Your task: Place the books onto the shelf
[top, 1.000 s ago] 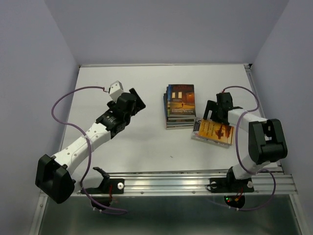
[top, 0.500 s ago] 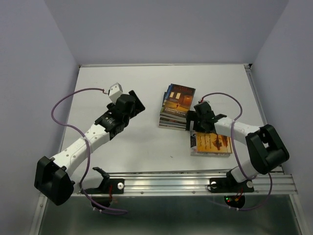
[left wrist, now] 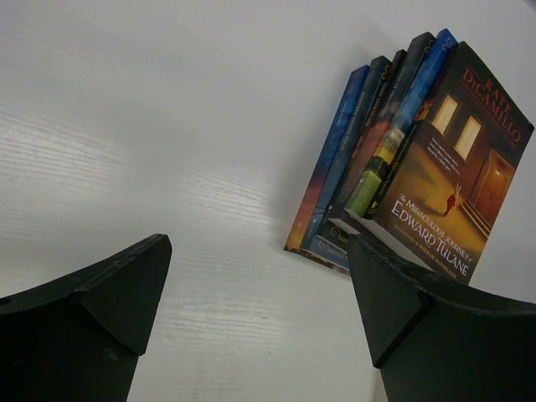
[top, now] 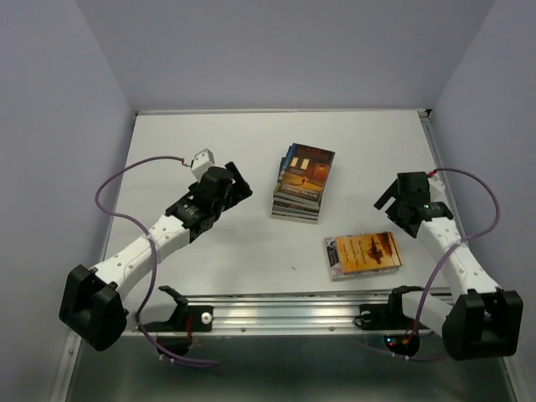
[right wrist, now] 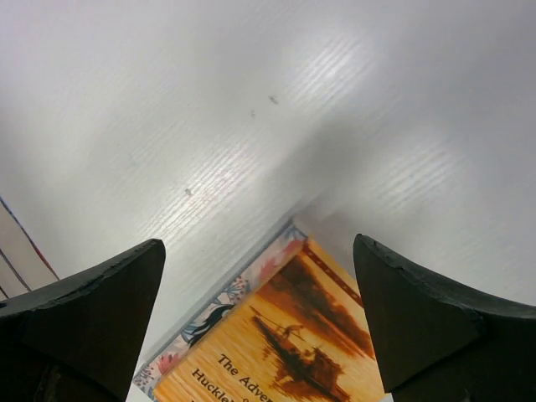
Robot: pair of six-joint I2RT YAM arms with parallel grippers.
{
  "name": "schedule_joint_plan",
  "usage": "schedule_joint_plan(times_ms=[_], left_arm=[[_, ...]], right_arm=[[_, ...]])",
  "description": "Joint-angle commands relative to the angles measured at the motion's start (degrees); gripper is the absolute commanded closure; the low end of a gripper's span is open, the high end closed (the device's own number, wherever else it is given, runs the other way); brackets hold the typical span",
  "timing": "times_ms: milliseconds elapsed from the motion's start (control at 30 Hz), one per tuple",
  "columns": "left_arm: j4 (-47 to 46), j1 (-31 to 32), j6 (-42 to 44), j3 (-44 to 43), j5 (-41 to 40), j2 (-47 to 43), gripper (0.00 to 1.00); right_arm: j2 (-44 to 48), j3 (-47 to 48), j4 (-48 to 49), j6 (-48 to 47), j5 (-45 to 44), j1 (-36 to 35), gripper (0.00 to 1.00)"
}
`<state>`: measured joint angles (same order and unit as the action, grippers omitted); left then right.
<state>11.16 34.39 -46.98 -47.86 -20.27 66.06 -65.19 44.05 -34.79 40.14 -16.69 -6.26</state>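
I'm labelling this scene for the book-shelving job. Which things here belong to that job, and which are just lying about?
Part of the job:
- stack of books, mid-table
- orange book, lying flat on a floral book
No shelf is in view.

Just there:
- purple cables on the arms
- metal rail along the near edge

Desk (top: 251, 243): white, with a faint linear grain.
Walls (top: 276, 50): pale lavender.
Stack (top: 303, 180): the top cover is dark brown with amber-lit windows and white lettering. The spines are blue and dark, shading to orange at one end.
Orange book (top: 363, 254): orange-yellow cover with a dark brown boat silhouette.
Floral book (right wrist: 219, 311): pink and white flower pattern at the edge, under the orange book.
Arms (top: 138, 251): white links, black joints.
Cables (top: 113, 188): purple.
Left end effector (left wrist: 260, 285) and right end effector (right wrist: 258, 243): matte black.
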Motion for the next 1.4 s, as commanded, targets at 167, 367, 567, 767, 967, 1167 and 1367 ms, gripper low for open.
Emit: schedule_joint_plan(times_ms=[167,367,567,767,967,1167,1367], left_arm=[[-4.21,-0.2,1.01,-0.04,5.32,4.16,0.01],[-4.57,-0.2,1.72,0.04,5.77,3.29,0.01],[-3.78,-0.2,2.33,0.83,3.49,0.13,0.01],[-3.16,-0.2,0.75,3.11,3.75,-2.33,0.01],[0.26,-0.2,-1.18,4.52,3.05,-5.15,0.01],[0.89,-0.64,-3.11,6.63,-0.64,-8.23,0.01],[-4.98,-3.18,-1.71,3.22,0.75,-2.63,0.01]], right_arm=[[3.41,-5.04,-9.07,3.19,1.03,15.21,0.0],[-1.08,-8.18,-2.5,-0.15,19.81,15.93,0.0],[3.3,-16.45,-1.51,2.91,37.08,11.38,0.0],[5.69,-20.06,8.74,18.47,38.31,-6.9,0.0],[-8.68,-12.86,19.72,19.8,37.08,-24.72,0.0],[-24.71,4.45,22.39,12.25,32.17,-33.46,0.0],[-20.34,11.84,11.69,6.63,17.76,-31.63,0.0]])
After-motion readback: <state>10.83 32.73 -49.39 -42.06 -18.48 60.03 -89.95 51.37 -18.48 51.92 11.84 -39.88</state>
